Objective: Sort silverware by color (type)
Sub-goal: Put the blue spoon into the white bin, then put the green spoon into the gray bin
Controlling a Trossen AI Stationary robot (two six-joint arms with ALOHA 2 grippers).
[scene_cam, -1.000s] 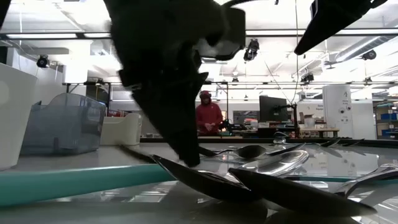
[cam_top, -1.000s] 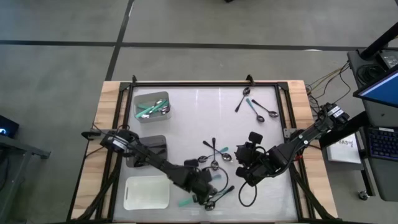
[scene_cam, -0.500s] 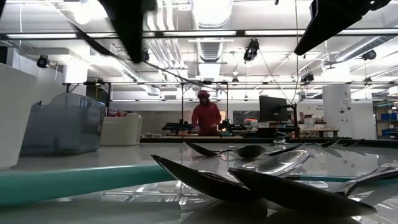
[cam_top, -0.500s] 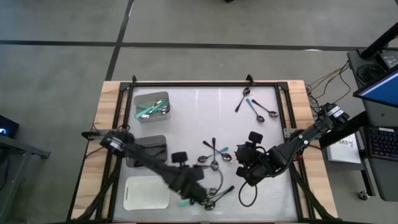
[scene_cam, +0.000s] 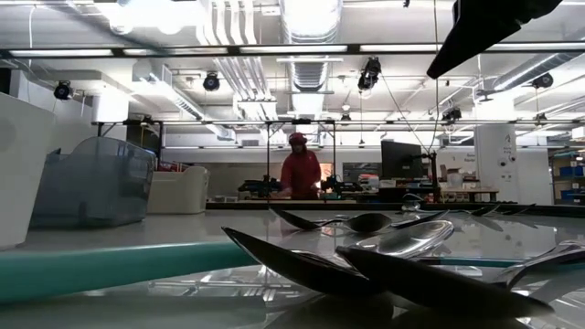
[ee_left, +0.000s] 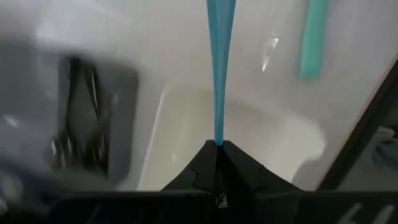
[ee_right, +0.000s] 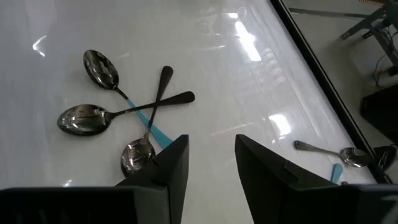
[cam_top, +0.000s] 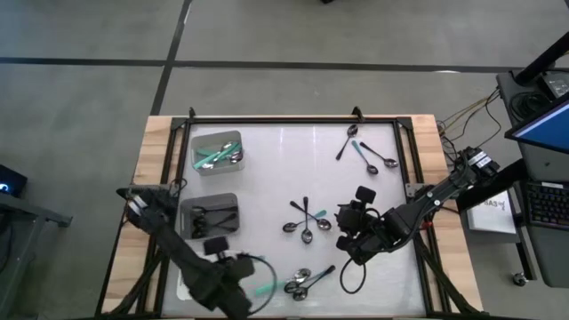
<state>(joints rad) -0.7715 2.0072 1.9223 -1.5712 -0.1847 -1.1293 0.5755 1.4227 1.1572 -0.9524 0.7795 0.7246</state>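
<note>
The blue-handled spoon [ee_left: 219, 62] is off the table, pinched near the bowl end in the left gripper [ee_left: 217, 146], whose fingers are clamped tight on it. The handle runs straight out ahead of the fingers, in line with the gripper; its wide tip runs out of the wrist picture and the bowl end is down at the fingers, so I cannot see how it is turned. Beneath it lies the white tray [ee_left: 273, 143] at the near-left corner of the table, with a green handle [ee_left: 314, 37] lying loose on the tabletop just beside that tray. What matters for the next move, I would say, is which tray suits the blue handle: the light grey tray [cam_top: 203, 140] holding green handles is at the far-left corner, well apart from the gripper, and the dark tray [cam_top: 231, 199] with its black-handled spoons lies between the two. So the carry would end at the white tray in the near-left corner, just below the gripper, and the left arm is clearly the nearer one for it. The right gripper [ee_right: 211, 162] waits with its fingers spread and empty, near three crossed spoons [ee_right: 81, 118] at mid-table.
</note>
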